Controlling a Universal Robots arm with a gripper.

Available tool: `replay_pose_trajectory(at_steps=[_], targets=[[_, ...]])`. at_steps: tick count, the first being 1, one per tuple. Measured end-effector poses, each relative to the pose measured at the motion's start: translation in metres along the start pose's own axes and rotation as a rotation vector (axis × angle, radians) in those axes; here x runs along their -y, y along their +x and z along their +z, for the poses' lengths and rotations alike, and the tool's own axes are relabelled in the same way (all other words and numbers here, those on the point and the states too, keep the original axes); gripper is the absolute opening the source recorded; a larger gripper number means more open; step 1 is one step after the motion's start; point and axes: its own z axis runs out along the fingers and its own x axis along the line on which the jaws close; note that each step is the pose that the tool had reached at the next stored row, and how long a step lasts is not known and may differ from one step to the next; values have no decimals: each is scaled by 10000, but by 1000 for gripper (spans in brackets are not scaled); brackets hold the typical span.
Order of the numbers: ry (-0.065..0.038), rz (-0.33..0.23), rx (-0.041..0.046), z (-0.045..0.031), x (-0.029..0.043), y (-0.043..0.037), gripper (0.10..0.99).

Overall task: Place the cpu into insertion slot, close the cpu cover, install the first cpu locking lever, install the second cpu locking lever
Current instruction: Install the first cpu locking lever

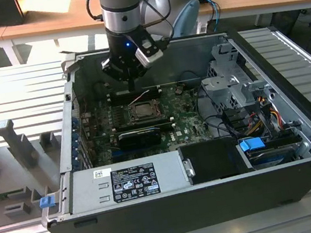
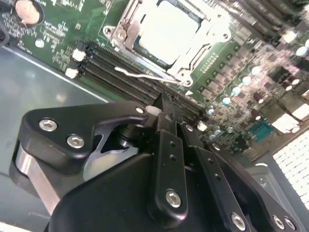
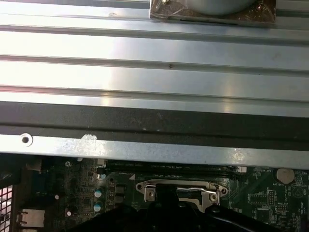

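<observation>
Black sheet steel forms the near wall of the open computer case [image 1: 159, 216], with the power supply [image 1: 127, 182] just behind it. Farther in, on the green motherboard [image 1: 101, 131], the insertion slot [image 1: 141, 110] lies flat and faces up. In the second wrist view the cpu [image 2: 166, 30] sits seated in it, pale face up, framed by the cpu cover [image 2: 126, 34], apparently lowered. A thin locking lever [image 2: 145, 76] runs along the socket edge nearest the gripper. The gripper [image 1: 132, 88] hangs point-down just beyond the slot's far edge, fingers drawn together, apparently holding nothing.
</observation>
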Motion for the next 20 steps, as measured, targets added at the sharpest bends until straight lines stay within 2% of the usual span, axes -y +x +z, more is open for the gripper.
replay_pose_trajectory(at_steps=[1, 4, 5, 8, 12, 15, 20], targets=[[-69, 1, 5, 37, 7, -5, 106], [-69, -97, -4, 155, 17, -45, 106], [-69, -118, -9, 174, 11, -99, 106], [-69, -126, -10, 213, 9, -137, 106], [-69, -271, -8, 249, 9, -146, 106], [-69, -306, -6, 287, 0, -213, 106], [-68, -289, -6, 336, 1, -267, 106]])
